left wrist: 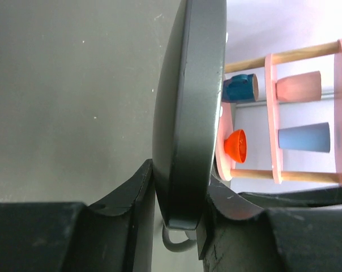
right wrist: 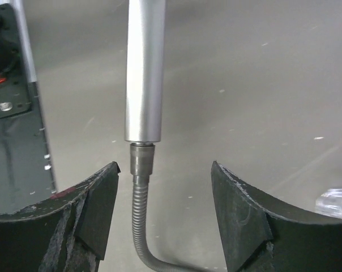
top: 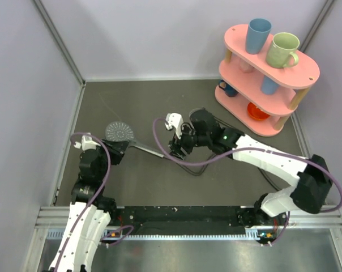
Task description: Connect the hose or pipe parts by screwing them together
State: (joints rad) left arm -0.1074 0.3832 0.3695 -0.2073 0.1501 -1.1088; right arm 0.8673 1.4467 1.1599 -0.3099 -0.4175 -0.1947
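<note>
Right now the grey hand shower (top: 119,132) is sitting left of centre over the dark table (top: 131,105), the left gripper (left wrist: 179,187) pinching its perforated disc by the edge. The ribbed hose (right wrist: 138,226) is meeting the handle's end, the right gripper (right wrist: 164,181) standing wide around that joint, touching neither.

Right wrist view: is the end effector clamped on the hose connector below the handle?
No, the right end effector stands open, its fingers clear of the hose connector on both sides.

Lab robot cell: plain partition walls (top: 24,85)
</note>
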